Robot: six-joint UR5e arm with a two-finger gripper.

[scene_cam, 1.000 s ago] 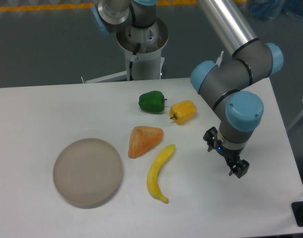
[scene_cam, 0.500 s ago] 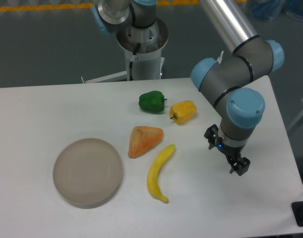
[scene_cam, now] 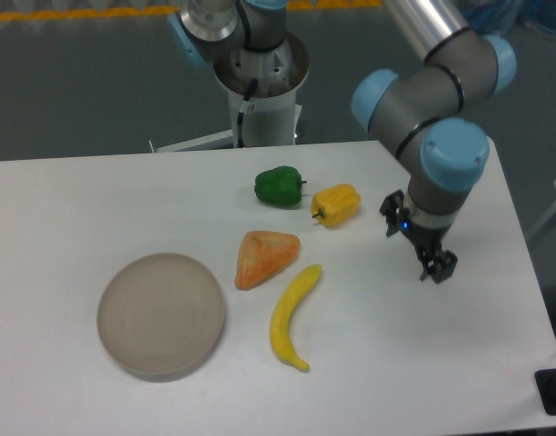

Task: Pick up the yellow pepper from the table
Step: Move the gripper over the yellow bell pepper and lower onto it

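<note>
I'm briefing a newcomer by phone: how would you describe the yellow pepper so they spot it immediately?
On the white table, look toward the far side in front of the robot base. Right of the green pepper sits the yellow pepper: small, blocky and lobed, unlike the long curved banana nearer the front.

A: Dark grey floor [scene_cam: 78, 91] is filling the background; a yellow stripe [scene_cam: 69, 13] is running along its top edge.

B: Noted. Even, diffuse light is falling; a blue blurred object [scene_cam: 523, 16] is sitting top right.
</note>
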